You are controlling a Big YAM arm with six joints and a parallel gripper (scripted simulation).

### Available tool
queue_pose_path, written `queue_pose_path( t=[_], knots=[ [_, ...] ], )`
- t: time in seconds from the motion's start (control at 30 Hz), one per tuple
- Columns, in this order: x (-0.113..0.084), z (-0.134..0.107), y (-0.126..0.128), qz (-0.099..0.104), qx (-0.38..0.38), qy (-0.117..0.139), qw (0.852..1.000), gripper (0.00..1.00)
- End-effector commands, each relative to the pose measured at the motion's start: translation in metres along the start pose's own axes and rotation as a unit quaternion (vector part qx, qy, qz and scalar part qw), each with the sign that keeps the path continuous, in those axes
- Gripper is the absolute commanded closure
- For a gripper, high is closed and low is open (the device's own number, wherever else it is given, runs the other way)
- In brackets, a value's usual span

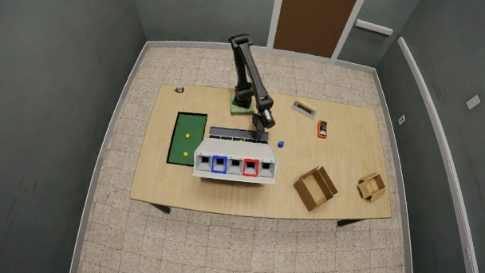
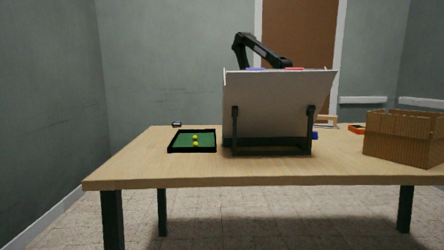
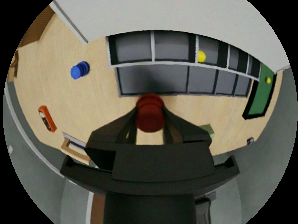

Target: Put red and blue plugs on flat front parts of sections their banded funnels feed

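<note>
My gripper [image 1: 259, 133] [image 3: 150, 111] is shut on the red plug [image 3: 150, 119], held over the near edge of the grey sections' flat front parts [image 1: 229, 132] [image 3: 201, 81], toward the row's right end in the top view. The blue plug [image 1: 281, 144] [image 2: 315, 135] [image 3: 79, 70] stands on the table right of the sections. A yellow marble [image 1: 241, 140] [image 3: 201, 56] lies in the middle section. The blue-banded funnel [image 1: 218, 172] [image 2: 255, 69] is second from left, the red-banded funnel [image 1: 250, 175] [image 2: 294, 69] fourth. The white cover [image 1: 235, 147] [image 3: 175, 15] hides the pipes.
A green marble tray [image 1: 187, 124] [image 2: 191, 150] [image 3: 258, 100] holds two yellow marbles [image 1: 190, 137] [image 1: 183, 156]. Two cardboard boxes [image 1: 305, 193] [image 1: 365, 191] stand at the right. An orange case [image 1: 319, 136] [image 3: 44, 112] and a wood-and-grey item [image 1: 304, 108] lie behind them.
</note>
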State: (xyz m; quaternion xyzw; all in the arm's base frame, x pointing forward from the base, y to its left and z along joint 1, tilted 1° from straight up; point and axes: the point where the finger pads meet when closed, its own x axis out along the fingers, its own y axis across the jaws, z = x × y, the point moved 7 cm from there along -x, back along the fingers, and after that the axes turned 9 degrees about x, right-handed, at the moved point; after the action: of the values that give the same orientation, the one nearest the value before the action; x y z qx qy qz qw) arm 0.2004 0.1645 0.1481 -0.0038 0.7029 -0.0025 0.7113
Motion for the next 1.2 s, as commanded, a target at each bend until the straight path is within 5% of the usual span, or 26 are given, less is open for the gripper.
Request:
queue_pose_path(
  t=[0.0,0.63,1.17],
  knots=[
    [-0.002,0.003,-0.028,-0.002,-0.02,0.005,1.0,1.0],
    [-0.002,0.017,-0.103,-0.002,-0.02,0.006,1.0,1.0],
    [-0.001,0.019,-0.117,-0.002,-0.02,0.008,1.0,1.0]
  ],
)
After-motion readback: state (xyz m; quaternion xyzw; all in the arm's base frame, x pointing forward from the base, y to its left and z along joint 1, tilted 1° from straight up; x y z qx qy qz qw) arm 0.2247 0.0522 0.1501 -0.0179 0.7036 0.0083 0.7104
